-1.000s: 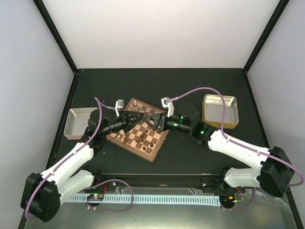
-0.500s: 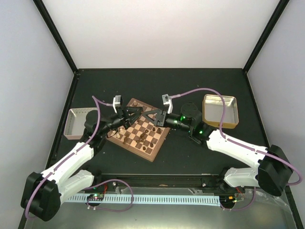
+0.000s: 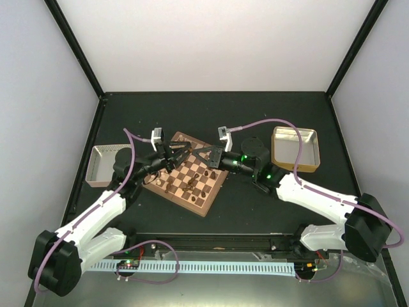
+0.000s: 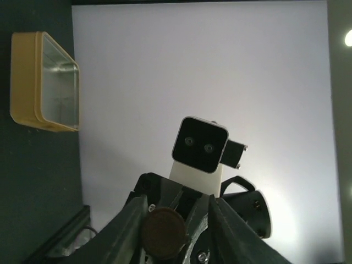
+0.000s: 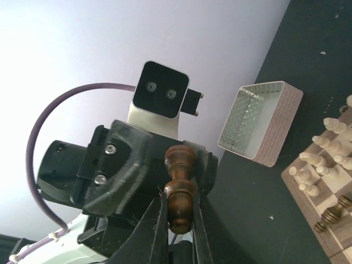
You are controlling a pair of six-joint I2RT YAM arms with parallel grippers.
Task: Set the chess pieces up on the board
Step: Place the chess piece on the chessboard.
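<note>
"Chess pieces [image 3: 193,184]: which one is being handled, and what is gripping it?"

"The right gripper [image 5: 180,212] is clamping a dark chessman [image 5: 179,187] around its stem. A second ago those jaws were standing wide apart, so the grasp is only just forming. The left gripper [image 4: 173,212] is facing it nose to nose, with the same chessman's round base sitting between its fingers [image 4: 132,220]."

"Is the left one letting go?"

"It was pinched tight a second ago and seems to be easing now. I cannot tell whether its fingers are still pressing on the base."

"Where is all this happening?"

"In the air, over the 12 o'clock corner of the board [image 3: 203,211]. Dark men are standing or lying scattered around the board's middle. The right wrist view is showing pale men [image 5: 314,159] lining one edge. The gold tin [image 3: 277,150] is sitting at the board's 3 o'clock and the mesh tray [image 3: 96,165] at its 9 o'clock, both well apart from the grippers."

"What does that mean for the setup?"

"I am reading it as a handover, left to right, so the right arm can place this man on a square. The left fingers need to release fully first, or the piece may twist."
</note>
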